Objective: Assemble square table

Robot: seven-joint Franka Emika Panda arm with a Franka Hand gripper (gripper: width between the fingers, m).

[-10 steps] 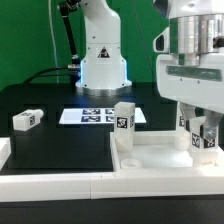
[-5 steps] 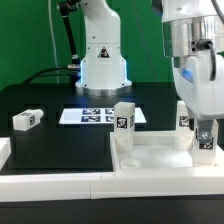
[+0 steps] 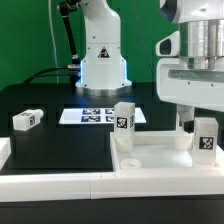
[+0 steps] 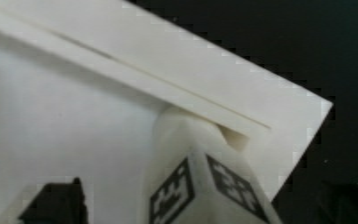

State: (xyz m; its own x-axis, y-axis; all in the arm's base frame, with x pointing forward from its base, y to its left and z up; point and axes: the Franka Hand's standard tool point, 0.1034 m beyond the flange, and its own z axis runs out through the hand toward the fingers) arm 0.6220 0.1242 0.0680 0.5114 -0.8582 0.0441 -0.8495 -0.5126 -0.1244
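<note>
White plastic everywhere on this one. The square table top (image 3: 150, 152) sits in the exterior view's lower right, rim up like a shallow tray, near the front of the black table (image 3: 60, 145).

Three pieces stand inside that tray. The corner leg (image 3: 124, 118) is upright in the corner toward the exterior view's left, with its tag facing the camera. The right-hand leg (image 3: 206, 138) is upright on the exterior view's right side, also showing a tag. Just behind it there's another upright leg, but it's mostly hidden by a dark fingertip.

The loose leg (image 3: 27, 120) lies on its side on the black table at the exterior view's left, well apart from the tray.

The gripper (image 4: 208, 203) hangs right above the right-hand leg. In the wrist view the two dark fingertips (image 4: 55, 200) are spread wide, with the leg's tagged faces between them. There's a clear gap on at least one side, so it's released and not squeezing anything.

Further out, the marker board (image 3: 100, 115) lies flat behind the tray, in front of the robot base (image 3: 100, 55). A white border bar (image 3: 60, 185) runs along the front edge, and a green backdrop (image 3: 30, 40) fills the back.
</note>
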